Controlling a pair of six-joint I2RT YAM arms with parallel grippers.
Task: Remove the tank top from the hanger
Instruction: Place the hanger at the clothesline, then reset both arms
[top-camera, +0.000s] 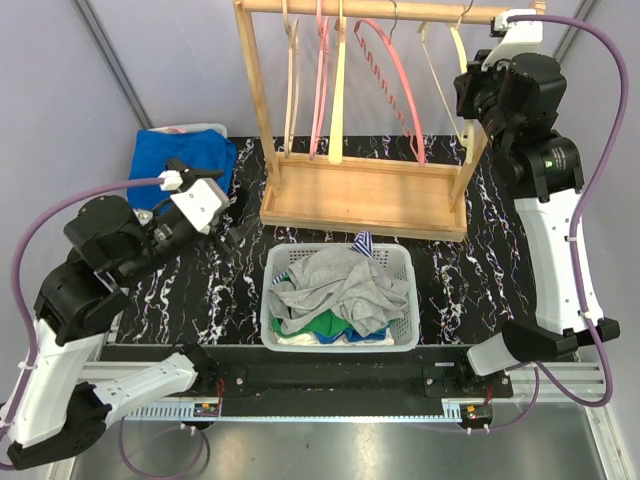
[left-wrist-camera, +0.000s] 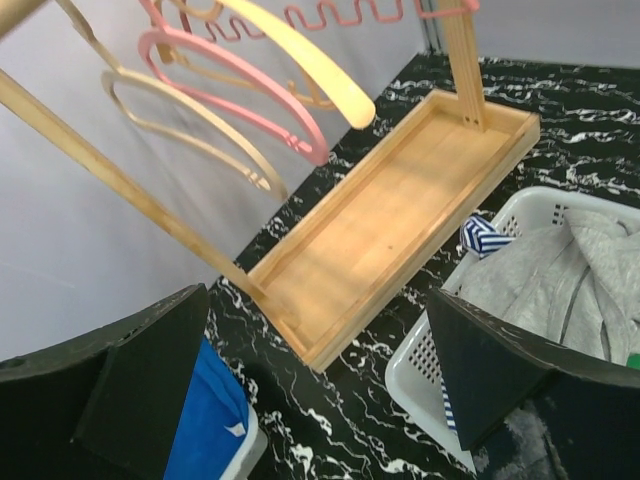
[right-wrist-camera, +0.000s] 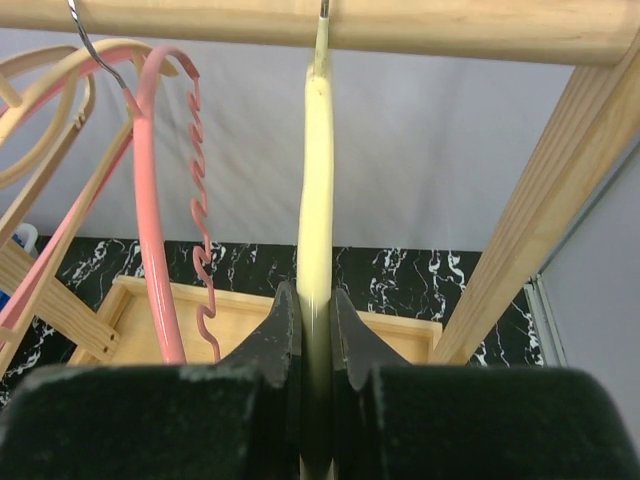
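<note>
- rack: pale wood, flat tray base, two uprights, round rail across the top; smooth, unpainted.
- hangers on the rail: all bare in every view; some thin bent wood, one pink hanger with a wavy strip, glossy.
- cream hanger: smooth, rounded, narrow, metal hook over the rail at the right end, beside the upright.
- right gripper: closed tight on the cream hanger's arm, black padded fingers pressed to both sides.
- left gripper: spread wide, holding nothing, above the table's left part, between the blue cloth and the basket.
- tank top: not seen on any hanger; judged already off and probably in the heap of clothes, though which piece cannot be told.
- basket: white perforated plastic, just in front of the rack; soft crumpled grey knit, green and blue-striped bits inside.
- table: black with white marble veining.
- left to do, by judgement: little, perhaps only releasing the hanger.
</note>
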